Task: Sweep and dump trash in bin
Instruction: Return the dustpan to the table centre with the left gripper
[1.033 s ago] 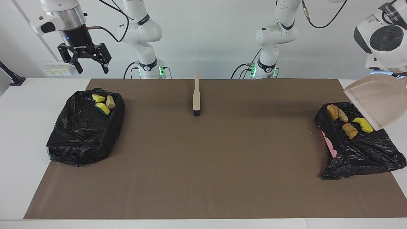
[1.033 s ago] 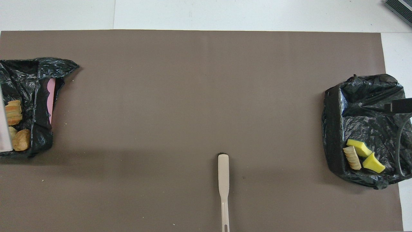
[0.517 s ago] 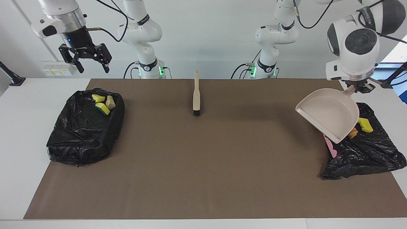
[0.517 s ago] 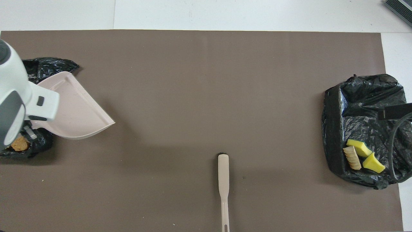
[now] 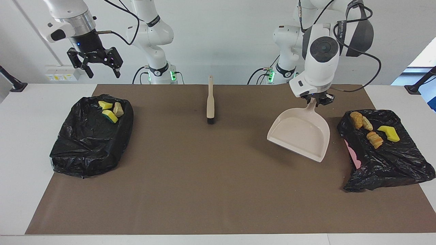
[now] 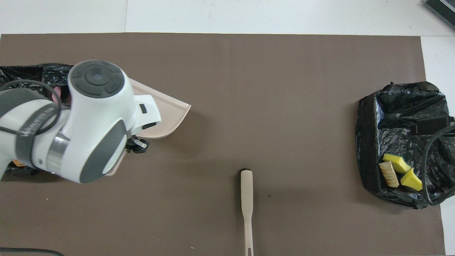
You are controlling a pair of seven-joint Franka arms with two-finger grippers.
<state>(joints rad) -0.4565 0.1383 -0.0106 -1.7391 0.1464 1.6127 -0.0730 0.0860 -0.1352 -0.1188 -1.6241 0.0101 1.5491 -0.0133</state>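
Note:
My left gripper (image 5: 315, 101) is shut on the handle of the beige dustpan (image 5: 301, 134). The dustpan looks empty and slopes down over the brown mat, beside the black-bagged bin (image 5: 385, 163) at the left arm's end. Trash lies on that bag: orange crumbly chunks (image 5: 374, 139) and a yellow sponge scrap (image 5: 389, 133). In the overhead view the left arm covers most of the dustpan (image 6: 170, 113). My right gripper (image 5: 100, 66) hangs open and holds nothing, high over the robots' edge of the table near the second black-bagged bin (image 5: 88, 146). That bin holds yellow scraps (image 5: 109, 115).
A beige hand brush (image 5: 210, 102) lies on the mat (image 5: 204, 190) midway between the arms, close to the robots, bristles pointing away from them. A pink patch (image 5: 352, 154) shows at the edge of the left arm's bin. Cables trail from both arms.
The left arm has swung the dustpan off the bin toward the table's middle and lowered it, uncovering the trash on the bag. The right gripper shifted slightly, still open.

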